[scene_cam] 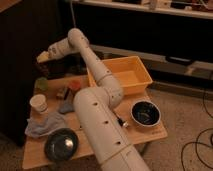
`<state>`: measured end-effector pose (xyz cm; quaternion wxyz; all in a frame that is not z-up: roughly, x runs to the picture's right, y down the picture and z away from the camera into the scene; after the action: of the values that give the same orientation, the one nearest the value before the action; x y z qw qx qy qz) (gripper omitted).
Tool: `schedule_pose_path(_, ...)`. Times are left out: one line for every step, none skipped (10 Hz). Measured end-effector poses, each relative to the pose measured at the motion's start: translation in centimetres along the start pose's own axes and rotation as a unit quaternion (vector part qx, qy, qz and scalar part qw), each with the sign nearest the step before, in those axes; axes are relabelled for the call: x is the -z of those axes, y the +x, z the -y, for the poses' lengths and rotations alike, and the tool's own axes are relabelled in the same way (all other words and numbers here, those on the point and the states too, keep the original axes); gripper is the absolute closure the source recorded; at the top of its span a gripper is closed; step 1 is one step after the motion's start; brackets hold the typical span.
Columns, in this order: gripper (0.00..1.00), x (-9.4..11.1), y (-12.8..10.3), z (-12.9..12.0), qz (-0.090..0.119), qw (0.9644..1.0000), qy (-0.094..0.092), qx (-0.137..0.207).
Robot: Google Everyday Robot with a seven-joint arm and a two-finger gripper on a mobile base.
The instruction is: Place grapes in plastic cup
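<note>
My gripper (43, 56) is at the far left, held above the back-left corner of the wooden table (150, 134). It is shut, and I cannot make out whether anything is between its fingers. The plastic cup (41, 85), short and pale green, stands on the table almost straight below the gripper, with a clear gap between them. The grapes are hidden from view. My white arm (100, 120) runs from the bottom centre up and leftward across the table.
A taller white cup (38, 103) stands in front of the green one. An orange container (75, 85) and small packets (64, 93) sit mid-table. A grey-blue cloth (44, 125), two dark bowls (61, 144) (145, 112) and a yellow bin (142, 72) are also there.
</note>
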<state>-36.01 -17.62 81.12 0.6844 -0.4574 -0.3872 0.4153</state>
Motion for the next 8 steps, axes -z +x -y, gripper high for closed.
schedule_pose_path(1.0,0.0,0.0,0.0,0.0,1.0,0.0,0.0)
schedule_pose_path(1.0,-0.2,0.0,-0.1,-0.001,1.0,-0.001,0.001)
schedule_pose_path(1.0,-0.2,0.0,-0.1,-0.001,1.0,-0.001,0.001)
schedule_pose_path(1.0,-0.1,0.0,-0.1,-0.001,1.0,0.0,0.001)
schedule_pose_path(1.0,-0.2,0.0,-0.1,-0.001,1.0,-0.001,0.001)
schedule_pose_path(1.0,-0.3,0.0,-0.1,-0.001,1.0,-0.001,0.002)
schedule_pose_path(1.0,-0.8,0.1,0.2,0.0,0.9998,0.003,0.019)
schedule_pose_path(1.0,-2.1,0.3,0.1,-0.001,0.9987,0.01,0.051)
